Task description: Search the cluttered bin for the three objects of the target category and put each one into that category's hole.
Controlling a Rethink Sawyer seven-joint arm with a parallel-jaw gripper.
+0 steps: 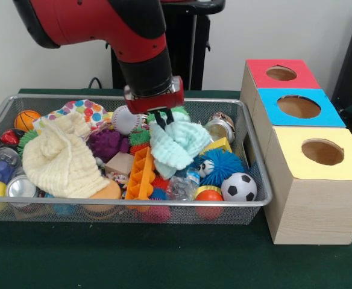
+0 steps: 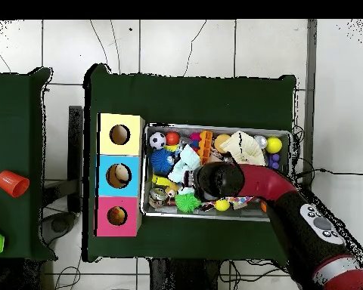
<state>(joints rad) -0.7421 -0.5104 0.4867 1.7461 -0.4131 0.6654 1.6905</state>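
While lying bunched on the pile, mint cloth [image 1: 179, 144] is pinched by gripper [image 1: 161, 116].

Bin: the wire mesh bin [image 1: 248, 150] sits on the green table [image 1: 164, 259], packed with toys.
Boxes: beside the bin on the picture's right in the front view, three wooden boxes in a row, red-topped box [image 1: 282, 73] farthest, blue-topped box [image 1: 298, 107] between, yellow-topped box [image 1: 322, 152] nearest.
Left of bin: the cream knitted cloth [image 1: 58, 159] lies on the pile.
Middle: the pale green cloth [image 1: 177, 144] lies atop the clutter, the gripper [image 1: 162, 115] right at its upper edge.
Front right corner: the small soccer ball [image 1: 238, 187], with the blue spiky ball [image 1: 221, 165] just behind it.
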